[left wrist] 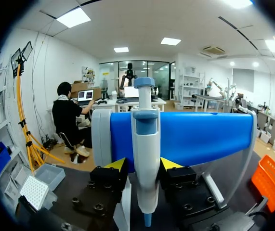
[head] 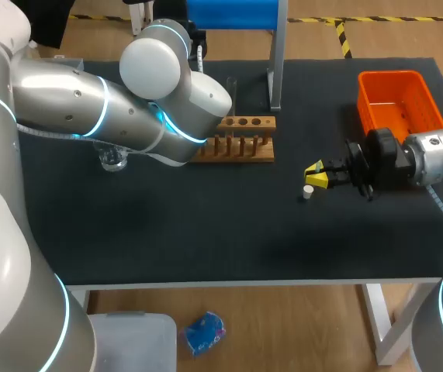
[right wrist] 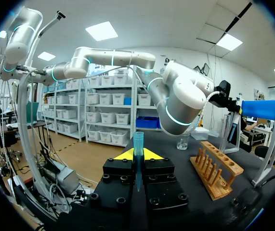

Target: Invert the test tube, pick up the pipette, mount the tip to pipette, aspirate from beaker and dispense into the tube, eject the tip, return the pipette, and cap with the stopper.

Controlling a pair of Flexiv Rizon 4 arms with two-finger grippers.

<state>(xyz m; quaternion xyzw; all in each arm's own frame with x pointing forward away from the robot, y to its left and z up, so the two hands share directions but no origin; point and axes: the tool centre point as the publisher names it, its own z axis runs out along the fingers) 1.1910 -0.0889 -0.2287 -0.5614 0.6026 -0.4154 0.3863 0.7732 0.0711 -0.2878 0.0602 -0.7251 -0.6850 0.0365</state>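
1. Holding the pipette tip (right wrist: 138, 139) upright, my right gripper (right wrist: 138, 155) is clamped on it, near the stopper (head: 308, 191).
2. My left gripper (left wrist: 144, 164) sits round the pipette (left wrist: 145, 134) on its stand (left wrist: 200, 137); I cannot tell whether it grips.
3. I judge a straight, slow lift best.

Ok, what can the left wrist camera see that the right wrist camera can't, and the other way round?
Only the left wrist view shows the pipette clearly, close up in front of that camera, and the orange bin off to one side. Only the right wrist view shows the blue pipette tip gripped upright in the right pincer, the wooden rack, the glass beaker and the left arm. Both show the blue pipette stand and the black table.
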